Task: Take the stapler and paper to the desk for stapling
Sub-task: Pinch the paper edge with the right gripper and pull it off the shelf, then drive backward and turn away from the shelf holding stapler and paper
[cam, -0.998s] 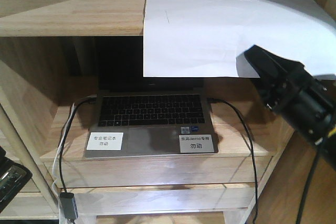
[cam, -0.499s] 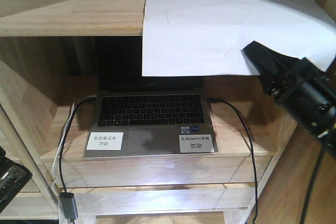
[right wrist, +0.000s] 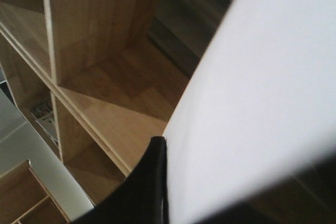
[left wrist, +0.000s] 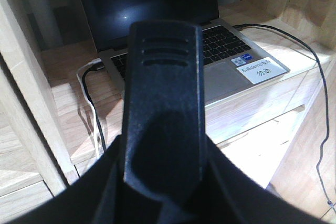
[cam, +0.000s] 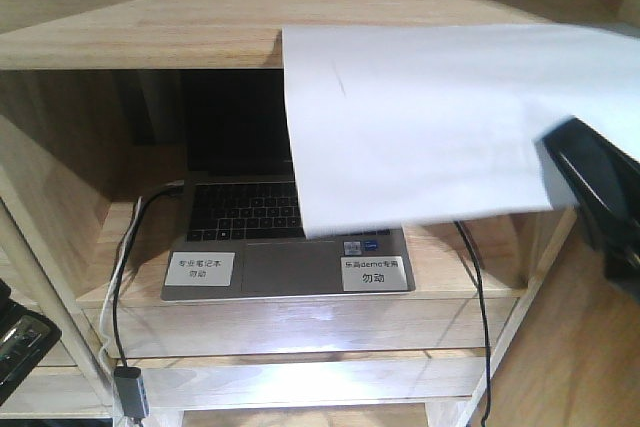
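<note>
With the right claw (cam: 575, 157) clamped on one edge of the paper (cam: 430, 117), which overhung the shelf (cam: 150, 17) above the laptop (cam: 270, 267), a slow, level pull clear of the laptop seemed best, lest the sheet slip or crease.

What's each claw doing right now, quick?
Left claw: closed on the stapler.
Right claw: closed on the paper.

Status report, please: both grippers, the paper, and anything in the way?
Right gripper shut on paper at its right edge. Left gripper: shut. Paper partly off shelf, hanging over open laptop. Stapler in left gripper.
</note>
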